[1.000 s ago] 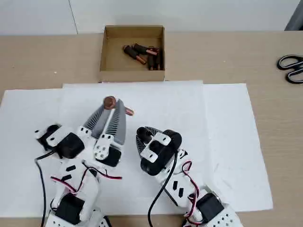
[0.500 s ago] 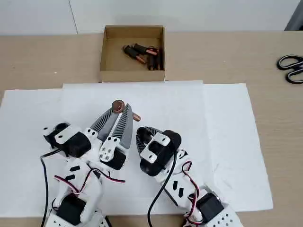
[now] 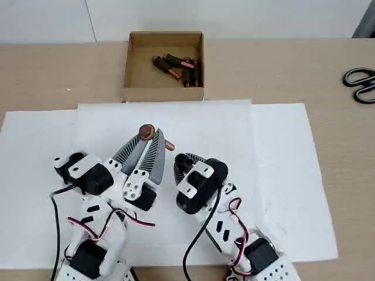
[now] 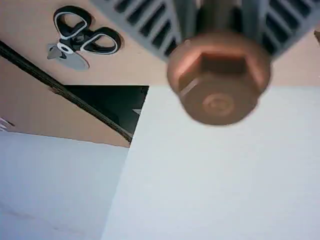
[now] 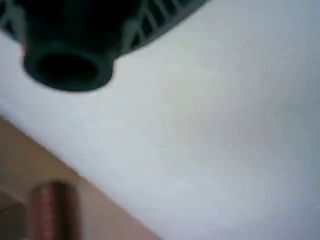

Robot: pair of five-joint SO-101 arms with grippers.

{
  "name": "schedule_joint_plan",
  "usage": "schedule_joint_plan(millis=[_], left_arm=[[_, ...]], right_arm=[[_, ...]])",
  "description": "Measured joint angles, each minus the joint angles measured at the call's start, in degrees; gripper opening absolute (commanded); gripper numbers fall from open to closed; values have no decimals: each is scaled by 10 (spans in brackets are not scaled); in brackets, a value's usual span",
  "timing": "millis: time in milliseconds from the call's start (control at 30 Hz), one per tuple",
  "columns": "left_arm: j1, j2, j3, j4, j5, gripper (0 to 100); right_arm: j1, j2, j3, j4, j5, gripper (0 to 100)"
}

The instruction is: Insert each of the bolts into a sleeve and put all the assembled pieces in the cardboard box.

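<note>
My left gripper is shut on a copper bolt, held above the white sheet with its hex head facing the wrist camera and its threaded end pointing toward the other arm. Just right of it, my right gripper is shut on a black sleeve, whose open bore faces the camera. The bolt's threaded tip sits a short way off the sleeve's mouth. The cardboard box stands at the far middle of the table with several assembled pieces inside.
A white sheet covers the table in front of the arms. Black-handled scissors lie on bare table at the far right edge, also in the left wrist view.
The left gripper has carried the bolt to the right, closer to the right gripper. The right gripper with the sleeve has shifted slightly right.
</note>
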Motion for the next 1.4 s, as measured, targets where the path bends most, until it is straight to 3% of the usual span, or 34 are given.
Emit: schedule_joint_plan(millis=[333,967,1167,1400], left_arm=[[39,0,0,2,0,6],[45,1,35,3,-18,6],[80,0,38,87,-31,6],[84,-7,40,125,-32,7]], right_arm=[[0,0,0,-47,24,2],[-2,1,0,-77,27,2],[-3,1,0,-77,28,2],[-11,4,0,-76,28,2]])
